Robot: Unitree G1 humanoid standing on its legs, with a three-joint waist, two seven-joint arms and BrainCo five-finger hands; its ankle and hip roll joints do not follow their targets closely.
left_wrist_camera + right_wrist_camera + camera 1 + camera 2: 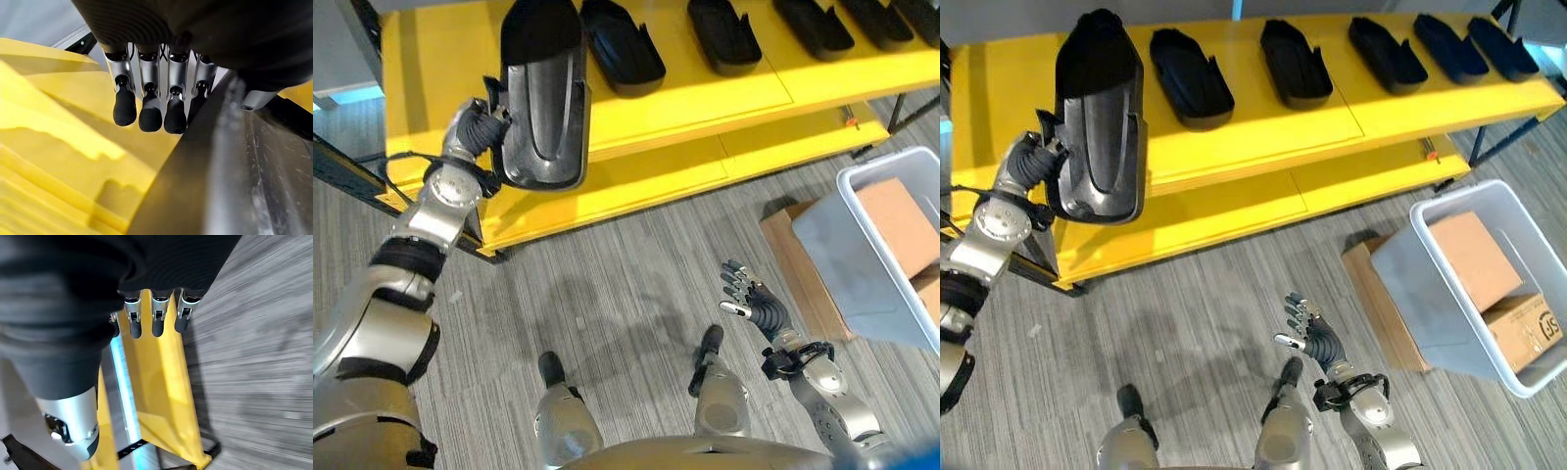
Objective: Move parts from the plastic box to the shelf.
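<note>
The left hand (481, 125) has its fingers curled round the edge of a long dark part (543, 108), holding it up against the yellow shelf (440, 59). More dark parts (1191, 76) lie along the shelf beyond. The right hand (759, 305) hangs low, fingers loosely spread and empty, with the plastic box (1435, 274) just off to its right.

Left hand (1033, 162) grips a large black part (1097, 122), held upright over the left end of the yellow shelf (1263, 137). Five more black parts (1192, 76) lie in a row along the shelf top. Right hand (1317, 338) hangs low over the grey floor (1205, 304), fingers (1295, 311) relaxed, empty. Grey plastic box (1430, 294) sits tilted at right with cardboard boxes (1474, 257) inside, flat cardboard (1371, 294) beneath it.
</note>
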